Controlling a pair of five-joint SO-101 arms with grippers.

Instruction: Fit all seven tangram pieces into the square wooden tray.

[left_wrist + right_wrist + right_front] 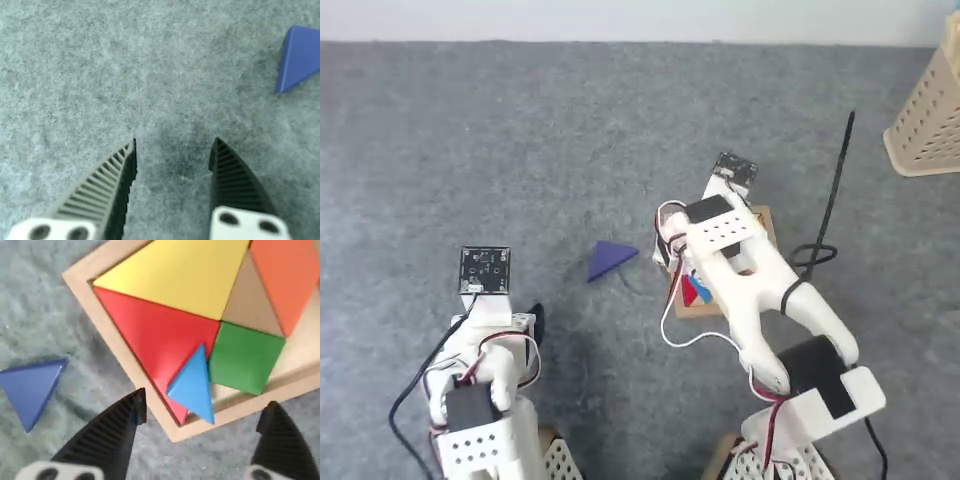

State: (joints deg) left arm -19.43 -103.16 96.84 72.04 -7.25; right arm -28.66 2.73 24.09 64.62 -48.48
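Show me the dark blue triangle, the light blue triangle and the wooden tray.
dark blue triangle point(610, 260): high view, middle of its top face.
light blue triangle point(192, 385): right wrist view, centre of its face.
wooden tray point(116, 340): right wrist view, its bare wooden rim.

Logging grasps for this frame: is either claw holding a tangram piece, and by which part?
Nothing is held. The left claw is open over the carpet; the right claw is open above a corner of the wooden tray.
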